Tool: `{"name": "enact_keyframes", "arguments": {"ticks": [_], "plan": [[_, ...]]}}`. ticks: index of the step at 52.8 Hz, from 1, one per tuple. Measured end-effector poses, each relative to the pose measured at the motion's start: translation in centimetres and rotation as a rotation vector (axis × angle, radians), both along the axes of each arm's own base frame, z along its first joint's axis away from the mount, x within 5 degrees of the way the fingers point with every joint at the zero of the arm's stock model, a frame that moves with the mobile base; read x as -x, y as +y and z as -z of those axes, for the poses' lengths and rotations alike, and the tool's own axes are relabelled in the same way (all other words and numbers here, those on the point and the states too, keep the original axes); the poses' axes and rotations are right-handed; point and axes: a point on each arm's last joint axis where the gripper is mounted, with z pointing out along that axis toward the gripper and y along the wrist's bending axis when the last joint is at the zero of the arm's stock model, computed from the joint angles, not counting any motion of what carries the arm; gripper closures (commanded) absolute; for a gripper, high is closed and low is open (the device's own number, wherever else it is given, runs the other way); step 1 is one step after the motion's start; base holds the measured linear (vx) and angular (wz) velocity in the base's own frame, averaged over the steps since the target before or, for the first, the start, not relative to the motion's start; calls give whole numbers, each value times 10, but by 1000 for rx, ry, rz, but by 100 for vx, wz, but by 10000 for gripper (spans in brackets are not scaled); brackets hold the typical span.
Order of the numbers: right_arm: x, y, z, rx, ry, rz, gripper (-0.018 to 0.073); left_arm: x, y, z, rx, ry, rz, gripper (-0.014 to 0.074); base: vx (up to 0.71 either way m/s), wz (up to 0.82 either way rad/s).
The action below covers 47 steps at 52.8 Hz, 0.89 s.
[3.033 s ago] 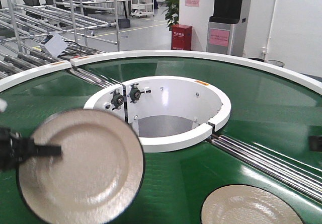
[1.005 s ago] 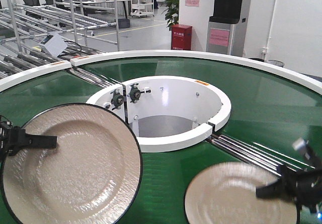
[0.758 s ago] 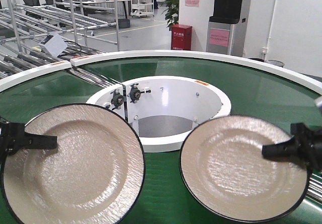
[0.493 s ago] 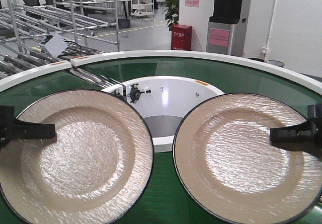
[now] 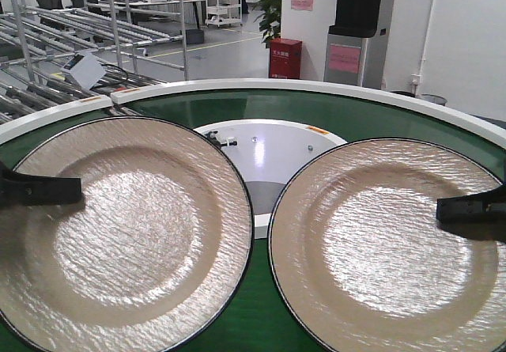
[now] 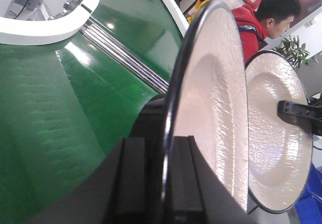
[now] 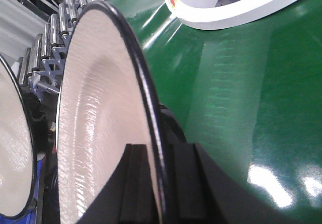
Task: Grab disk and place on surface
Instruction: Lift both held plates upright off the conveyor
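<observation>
Your left end effector and right end effector are cropped at the wrist views' lower edge. From the front, the left plate and right plate they grip run off frame and hide most of the green belt beyond them.

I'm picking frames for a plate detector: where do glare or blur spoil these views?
Front view: glare patches on the left disk and right disk centres, otherwise sharp. Left wrist view: bright streak on the green belt; close left fingers soft. Right wrist view: belt hotspots, right fingers dark and featureless.
</observation>
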Motion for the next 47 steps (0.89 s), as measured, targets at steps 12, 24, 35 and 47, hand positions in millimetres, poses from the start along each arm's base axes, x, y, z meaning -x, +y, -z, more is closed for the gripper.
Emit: {"name": "enact_keyframes", "arguments": {"ticks": [12,24,35,47], "plan": [[0,0,1,9,6,2,568,0,0,0,1,2,-1,601,0,0],[0,0,1,9,7,2,568,0,0,0,1,2,-1,601,0,0],[0,0,1,8,8,3,568,0,0,0,1,2,-1,601,0,0],[0,0,1,7,8,3,568,0,0,0,1,1,-2,601,-1,-3]]}}
